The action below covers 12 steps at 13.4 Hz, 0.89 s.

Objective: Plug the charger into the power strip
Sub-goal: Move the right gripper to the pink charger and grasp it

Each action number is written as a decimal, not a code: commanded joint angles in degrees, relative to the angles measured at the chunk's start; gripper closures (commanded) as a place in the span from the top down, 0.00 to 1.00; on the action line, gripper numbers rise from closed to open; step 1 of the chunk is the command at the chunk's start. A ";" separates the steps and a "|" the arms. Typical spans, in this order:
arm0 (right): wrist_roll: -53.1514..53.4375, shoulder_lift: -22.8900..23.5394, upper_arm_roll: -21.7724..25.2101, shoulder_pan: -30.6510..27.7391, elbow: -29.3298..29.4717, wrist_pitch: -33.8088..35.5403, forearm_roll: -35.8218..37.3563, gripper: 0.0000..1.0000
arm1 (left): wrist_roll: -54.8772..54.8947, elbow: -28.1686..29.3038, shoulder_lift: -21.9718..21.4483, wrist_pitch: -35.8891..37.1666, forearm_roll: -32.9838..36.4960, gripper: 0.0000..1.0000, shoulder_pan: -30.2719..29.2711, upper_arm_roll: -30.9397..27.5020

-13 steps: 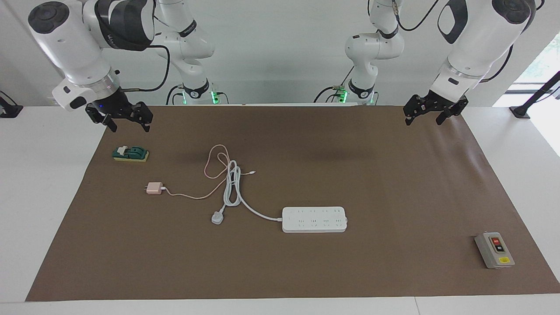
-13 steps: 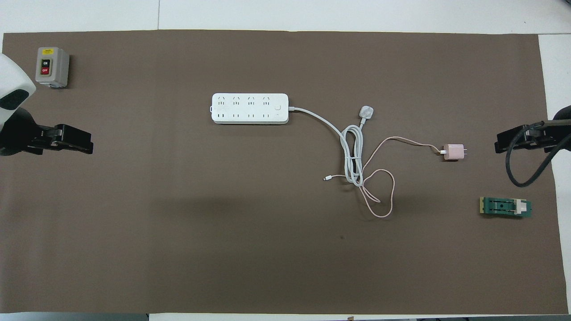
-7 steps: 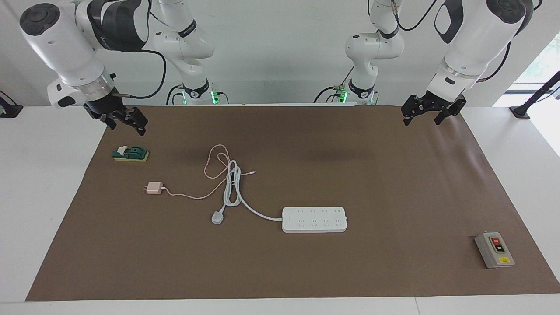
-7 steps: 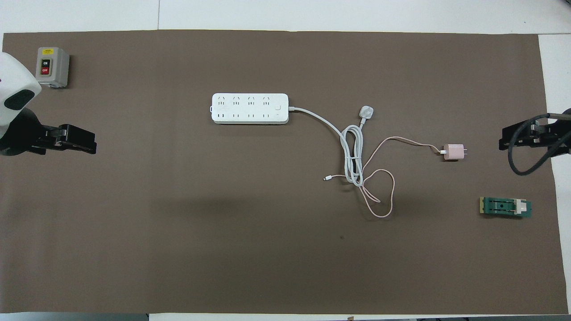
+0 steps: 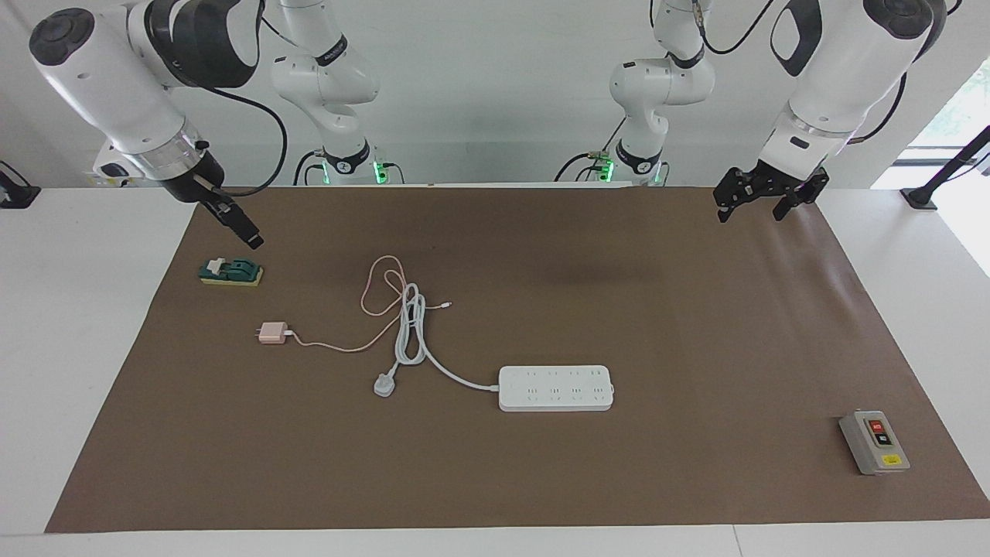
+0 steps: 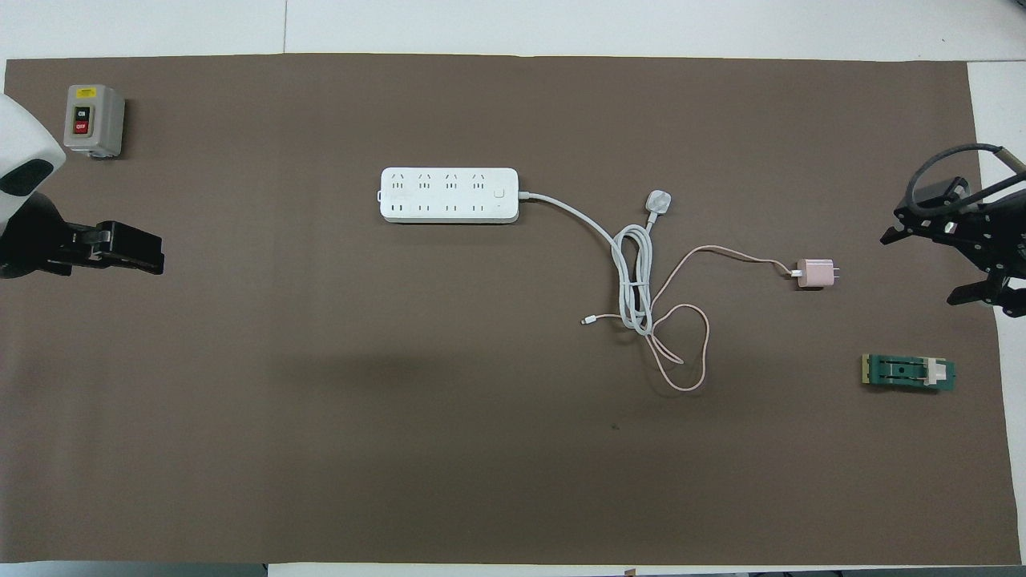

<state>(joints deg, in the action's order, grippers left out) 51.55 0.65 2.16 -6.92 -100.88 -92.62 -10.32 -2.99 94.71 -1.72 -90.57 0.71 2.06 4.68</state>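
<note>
the charger (image 5: 272,333) lay flat on the brown mat (image 5: 696,325) toward the right arm's end of the table, its thin pink cable (image 5: 340,346) trailing to a loop tangled with the power strip's thick white cord (image 5: 410,333). the power strip (image 5: 555,387) lay near the mat's middle, farther from the robots than the charger, nothing plugged into it. the right gripper (image 5: 246,232) hung released and empty over the mat edge above a green block (image 5: 231,271). the left gripper (image 5: 762,199) hung released and empty over the mat's edge at its own end. a grey switch box (image 5: 874,442) sat at the mat's corner farthest from the robots there.
</note>
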 commanded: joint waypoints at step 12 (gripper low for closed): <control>4.26 17.44 -0.32 -10.13 -7.06 -15.75 -21.57 1.00 | 1.67 -2.95 -0.04 0.49 -11.15 1.00 -0.92 -0.99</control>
<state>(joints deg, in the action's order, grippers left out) 55.62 14.71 2.47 -16.35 -109.88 -107.40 -28.50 -2.11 92.19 -1.79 -90.12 -7.72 1.84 3.93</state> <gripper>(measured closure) 0.000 0.000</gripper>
